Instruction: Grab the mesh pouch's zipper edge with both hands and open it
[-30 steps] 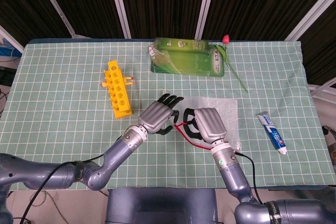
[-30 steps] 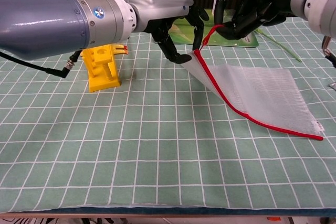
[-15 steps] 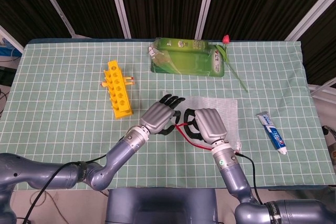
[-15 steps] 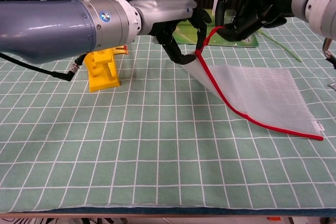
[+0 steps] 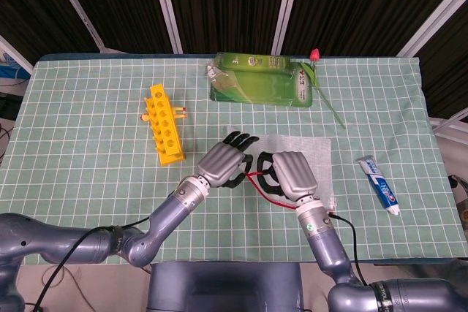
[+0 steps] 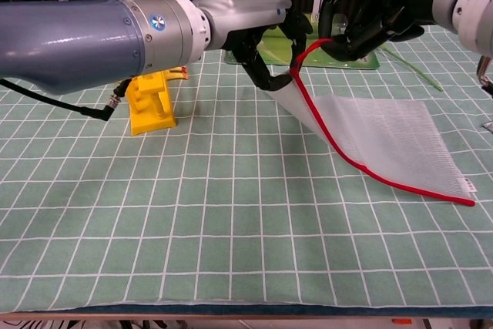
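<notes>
Item: mesh pouch (image 6: 385,140), white netting with a red zipper edge (image 6: 339,144), lying at centre right of the chest view on the counter (image 6: 192,221), which is covered by a green checked cloth; its far corner is being held raised off the cloth while the near right corner is lying flat. Right robot hand (image 6: 370,13), upper right of the chest view: fingers curled and grasping the red zipper edge at the lifted corner, a short loop of red showing below the fingers. Left robot hand (image 6: 266,40), upper centre: fingertips meeting the same raised corner from the left; it appears to be pinching the edge just beside the right hand, though the exact contact is partly hidden. In the head view both hands are sitting close together at lower centre over the pouch. Handling note, as judgement: the step in hand is securing the second grip, so the left hand should be clamping one lip only, not both layers, before any parting pull; the hands should then be drawing apart along the zipper line, keeping the corner lifted. Risk: thin mesh slipping out or the whole pouch dragging. Also present: yellow rack (image 5: 164,123), green packet (image 5: 259,80), toothpaste tube (image 5: 380,184).
</notes>
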